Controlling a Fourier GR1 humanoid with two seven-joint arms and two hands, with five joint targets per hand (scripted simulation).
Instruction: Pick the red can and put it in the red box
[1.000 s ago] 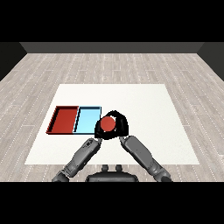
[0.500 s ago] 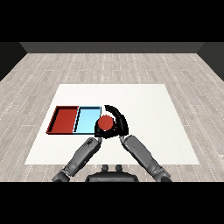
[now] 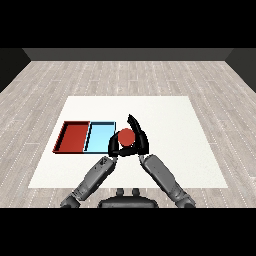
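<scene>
Head view: a white table (image 3: 165,120) is seen from above and behind, set on a grey plank floor. Two trays lie side by side at the table's left: a red tray (image 3: 74,137) on the outside and a light blue tray (image 3: 99,137) touching its inner edge. Nothing is seen inside either tray.

Just to the right of the light blue tray, the red can (image 3: 126,137) is held near the middle of the table. Its round red top faces the viewer. The right hand (image 3: 139,142) is opening at the can's right side, with its black fingers straightened and pointing up past the can's far edge. The left hand (image 3: 114,148) is pressed close against the can's left side; whether its fingers are curled or straight cannot be told.

Whether the can is lifted or resting on the table cannot be told. By judgement, the grasp is made. The carry leftward, across the blue tray to the red tray, and the release are left to do.
</scene>
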